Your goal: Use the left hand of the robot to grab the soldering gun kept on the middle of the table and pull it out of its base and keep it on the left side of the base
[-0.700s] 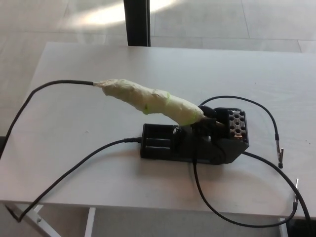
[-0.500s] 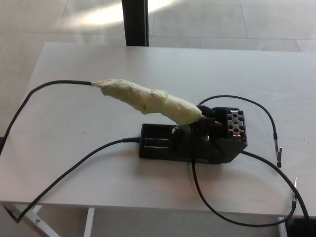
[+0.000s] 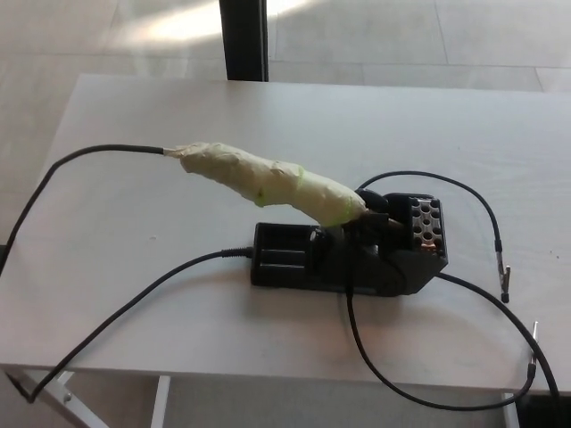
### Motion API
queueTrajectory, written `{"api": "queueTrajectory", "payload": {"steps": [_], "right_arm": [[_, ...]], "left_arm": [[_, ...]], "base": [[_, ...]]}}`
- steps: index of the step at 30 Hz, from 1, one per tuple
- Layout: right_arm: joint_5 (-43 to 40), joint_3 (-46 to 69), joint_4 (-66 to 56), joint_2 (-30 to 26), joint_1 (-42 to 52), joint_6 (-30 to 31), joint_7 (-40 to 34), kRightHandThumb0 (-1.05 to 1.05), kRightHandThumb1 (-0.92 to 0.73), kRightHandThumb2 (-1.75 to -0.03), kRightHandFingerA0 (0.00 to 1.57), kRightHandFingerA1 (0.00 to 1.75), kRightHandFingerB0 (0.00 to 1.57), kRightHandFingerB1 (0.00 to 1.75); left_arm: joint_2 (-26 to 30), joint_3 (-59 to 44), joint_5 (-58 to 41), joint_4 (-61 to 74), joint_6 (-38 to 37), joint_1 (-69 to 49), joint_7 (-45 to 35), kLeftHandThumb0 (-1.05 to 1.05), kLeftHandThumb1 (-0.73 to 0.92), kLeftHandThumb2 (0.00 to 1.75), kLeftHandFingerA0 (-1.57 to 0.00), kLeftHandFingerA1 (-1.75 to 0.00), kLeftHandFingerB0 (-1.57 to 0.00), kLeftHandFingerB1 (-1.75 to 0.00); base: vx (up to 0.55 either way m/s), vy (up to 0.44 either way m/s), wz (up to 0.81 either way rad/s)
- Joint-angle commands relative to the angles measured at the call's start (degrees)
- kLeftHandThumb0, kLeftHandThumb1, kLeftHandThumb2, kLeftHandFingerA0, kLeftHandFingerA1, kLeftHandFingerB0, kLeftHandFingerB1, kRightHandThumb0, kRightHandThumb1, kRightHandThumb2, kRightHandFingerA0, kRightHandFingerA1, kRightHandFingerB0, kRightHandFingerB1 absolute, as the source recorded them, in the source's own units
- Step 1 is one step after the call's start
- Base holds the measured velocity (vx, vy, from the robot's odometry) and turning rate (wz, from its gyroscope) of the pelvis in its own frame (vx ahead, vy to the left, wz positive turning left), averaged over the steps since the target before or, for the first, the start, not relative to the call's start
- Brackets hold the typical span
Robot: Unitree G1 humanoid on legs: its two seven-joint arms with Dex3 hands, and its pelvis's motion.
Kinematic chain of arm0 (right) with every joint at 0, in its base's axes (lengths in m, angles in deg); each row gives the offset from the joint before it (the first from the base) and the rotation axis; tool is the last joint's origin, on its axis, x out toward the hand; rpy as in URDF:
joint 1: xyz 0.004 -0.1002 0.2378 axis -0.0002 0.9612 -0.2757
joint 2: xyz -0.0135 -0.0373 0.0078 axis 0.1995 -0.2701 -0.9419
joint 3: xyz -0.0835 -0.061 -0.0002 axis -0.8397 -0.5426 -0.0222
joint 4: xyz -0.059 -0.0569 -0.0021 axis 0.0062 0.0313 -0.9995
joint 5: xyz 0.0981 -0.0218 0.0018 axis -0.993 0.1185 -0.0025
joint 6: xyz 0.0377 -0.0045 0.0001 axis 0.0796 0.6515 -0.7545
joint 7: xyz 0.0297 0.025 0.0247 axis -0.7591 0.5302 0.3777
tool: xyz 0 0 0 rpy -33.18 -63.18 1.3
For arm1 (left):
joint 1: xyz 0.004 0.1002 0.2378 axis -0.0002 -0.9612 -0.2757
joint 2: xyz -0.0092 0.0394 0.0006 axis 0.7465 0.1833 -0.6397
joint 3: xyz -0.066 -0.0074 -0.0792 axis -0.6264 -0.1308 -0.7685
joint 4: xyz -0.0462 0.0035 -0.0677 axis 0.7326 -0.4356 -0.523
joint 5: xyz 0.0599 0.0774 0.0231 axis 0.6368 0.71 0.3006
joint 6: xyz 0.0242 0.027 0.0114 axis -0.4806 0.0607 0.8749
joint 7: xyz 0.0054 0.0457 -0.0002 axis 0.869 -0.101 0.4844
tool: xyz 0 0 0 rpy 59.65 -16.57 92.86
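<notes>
- Head view shows no robot hand at all, left or right, so the state of the fingers cannot be told; nothing is pinching or touching the tool.
- The soldering gun [image 3: 268,184] sits seated in the base [image 3: 348,254], its tip end buried in the holder and its handle slanting up and away to the base's left.
- Judged from this, no part of the task is done: the reach, the grasp, the pull out of the holder and the set-down on the left of the base all remain.
- The gun's handle is a fat, lumpy cylinder wrapped in pale yellow-green tape, wrinkled and matte, which should give a soft, non-slip hold.
- The base is a low black block of hard plastic, with ribbed slots on its left part and a perforated metal-looking plate on its right end.
- A black cable [image 3: 98,153] leaves the handle's rear, to the left of the base, and runs off the counter edge; being stiff-looking, it may drag on the pull.
- More thin black leads [image 3: 464,196] loop to the right of the base and in front of it.
- The counter [image 3: 161,107] is a smooth, pale, matte slab, bare on the left of the base where the gun is meant to lie.
</notes>
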Motion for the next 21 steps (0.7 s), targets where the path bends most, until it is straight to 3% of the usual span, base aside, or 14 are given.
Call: {"api": "queueTrajectory", "payload": {"steps": [1, 2, 5, 6, 7, 9, 11, 12, 13, 16, 17, 18, 20, 21], "right_arm": [[-0.42, -0.13, 0.64, -0.47, -0.36, -1.67, -1.85, -0.88, -0.21, -1.19, 0.61, 1.23, 0.05, 0.95], [-0.22, -0.37, 0.55, -0.55, -0.19, -1.86, -1.63, -0.97, -0.16, -1.11, 0.42, 1.59, 0.0, 1.47], [-0.45, -0.05, 0.96, -0.95, -0.04, -1.93, -1.49, -0.99, -0.16, -1.1, 0.43, 1.6, 0.0, 1.48], [-0.46, -0.19, 0.5, -0.93, 0.02, -2.05, -1.26, -0.9, -0.25, -1.22, 0.54, 1.23, 0.0, 0.96], [-0.66, 0.05, 0.69, -0.83, -0.12, -1.79, -1.49, -1.0, -0.14, -1.08, 0.42, 1.61, 0.0, 1.47], [-0.64, 0.07, 0.84, -0.87, -0.08, -1.83, -1.48, -1.01, -0.15, -1.06, 0.44, 1.6, 0.0, 1.48], [-0.53, -0.01, 0.9, -1.01, 0.06, -1.99, -1.31, -1.0, -0.16, -1.06, 0.43, 1.61, 0.0, 1.48], [-0.05, -0.4, 1.02, -1.12, -0.03, -1.86, -1.86, -1.01, -0.16, -1.07, 0.42, 1.61, 0.0, 1.5], [-0.07, -0.24, 1.47, -1.18, -0.02, -1.77, -2.15, -0.85, -0.19, -1.13, 0.51, 1.16, 0.0, 0.9], [0.16, -0.33, 1.99, -1.4, 0.05, -1.89, -1.89, -0.75, -0.16, -1.08, 0.6, 1.19, 0.0, 0.89], [-0.67, 0.45, 2.09, -1.44, 0.0, -1.66, -1.3, -1.03, -0.2, -0.94, 0.42, 1.62, 0.0, 1.54], [-0.59, 0.35, 2.06, -1.45, 0.06, -1.85, -1.3, -1.04, -0.2, -0.96, 0.43, 1.62, 0.0, 1.55], [0.32, -0.78, 1.18, -1.88, 0.02, -1.95, -1.67, -1.05, -0.15, -1.08, 0.47, 1.6, 0.0, 1.5], [-0.24, -0.45, 0.6, -1.91, 0.13, -1.72, -1.4, -0.87, -0.21, -1.23, 0.7, 1.34, 0.0, 0.99]], "left_arm": [[6.31, 4.65, -3.42, 20.65, 14.6, 7.14, -2.7, -0.47, 0.72, 0.61, -0.48, -0.53, -0.4, -0.46], [7.02, 6.26, -2.22, 21.95, 15.57, 8.78, -2.71, -0.43, 0.73, 0.62, -0.46, -0.51, -0.39, -0.45], [7.49, 10.96, -0.82, 26.13, 17.07, 14.08, -4.05, -0.52, 0.71, 0.6, -0.5, -0.55, -0.38, -0.45], [7.53, 12.71, -0.79, 27.64, 18.15, 16.02, -4.65, -0.54, 0.69, 0.59, -0.49, -0.56, -0.38, -0.46], [7.62, 13.83, -0.33, 27.63, 17.5, 17.02, -5.49, -0.59, 0.67, 0.6, -0.49, -0.55, -0.38, -0.46], [7.59, 15.3, 0.21, 27.59, 17.7, 18.35, -5.83, -0.61, 0.53, 0.89, -0.49, -0.63, -0.37, -0.56], [7.45, 17.92, 0.94, 27.45, 17.54, 20.7, -6.96, -0.54, 0.55, 0.91, -0.48, -0.63, -0.35, -0.56], [7.67, 20.01, 2.33, 27.51, 17.38, 21.98, -7.41, -0.52, 0.68, 0.6, -0.53, -0.54, -0.4, -0.45], [7.45, 22.65, 3.25, 27.65, 17.51, 23.74, -8.17, -0.54, 0.54, 0.89, -0.48, -0.63, -0.34, -0.54], [7.07, 29.39, 6.18, 26.26, 17.65, 27.12, -9.84, -0.64, 0.49, 0.85, -0.54, -0.66, -0.33, -0.53], [6.64, 32.73, 7.8, 25.6, 16.44, 28.38, -11.15, -0.67, 0.48, 0.84, -0.54, -0.66, -0.33, -0.53], [6.4, 34.56, 8.53, 25.23, 15.88, 28.98, -11.68, -0.69, 0.48, 0.84, -0.52, -0.64, -0.32, -0.52], [5.58, 38.89, 10.19, 25.31, 15.75, 30.31, -12.86, -0.61, 0.6, 0.58, -0.5, -0.54, -0.35, -0.41], [5.18, 40.88, 10.84, 25.92, 16.27, 30.83, -13.19, -0.63, 0.58, 0.58, -0.46, -0.53, -0.33, -0.42]], "base": [[0.0, 0.0, 0.0], [0.0, 0.0, 0.0], [0.0, 0.0, 0.0], [0.0, 0.0, 0.0], [0.0, 0.0, 0.0], [0.0, 0.0, 0.0], [0.0, 0.0, 0.0], [0.0, 0.0, 0.0], [0.0, 0.0, 0.0], [0.0, 0.0, 0.0], [0.0, 0.0, 0.0], [0.0, 0.0, 0.0], [0.0, 0.0, 0.0], [0.0, 0.0, 0.0]]}}
